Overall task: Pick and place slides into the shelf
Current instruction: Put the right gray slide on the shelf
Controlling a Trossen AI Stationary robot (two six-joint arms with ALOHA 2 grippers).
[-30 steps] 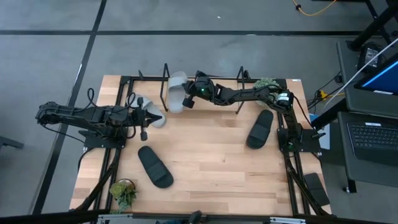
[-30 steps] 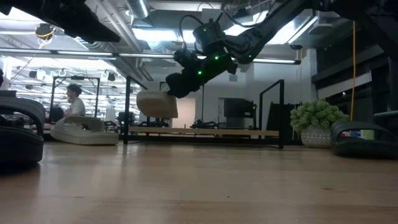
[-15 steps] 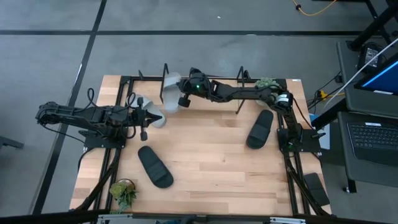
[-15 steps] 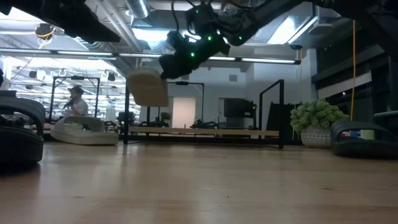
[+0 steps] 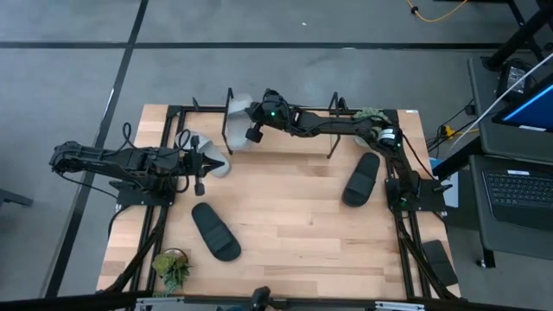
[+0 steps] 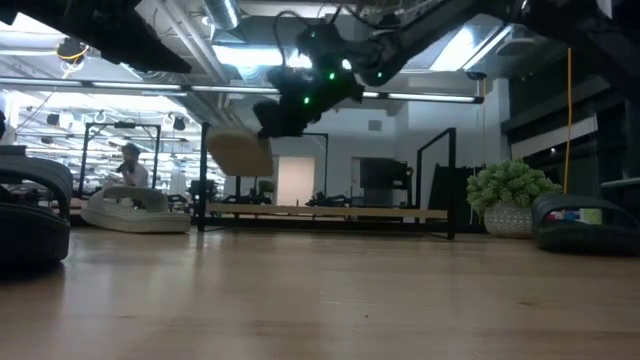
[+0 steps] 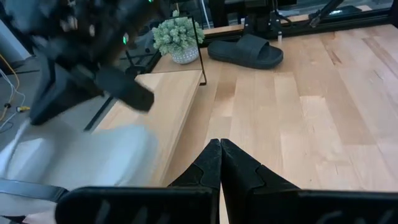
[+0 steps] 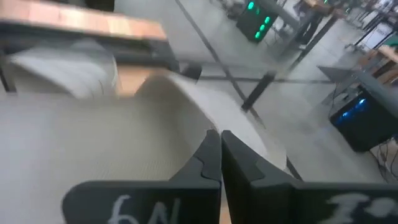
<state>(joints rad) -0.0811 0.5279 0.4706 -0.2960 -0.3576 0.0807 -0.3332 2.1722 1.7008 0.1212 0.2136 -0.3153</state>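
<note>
Slides: from above, the right gripper clamps a light grey slide over the left end of the shelf — its smooth moulded foam could snag an upright wire loop and twist loose. Low across the table it hangs tilted under the gripper, above the wooden base, not seated. The left wrist view shows the left gripper's fingers pressed together, empty; the right wrist view is filled with ribbed grey sole.
</note>
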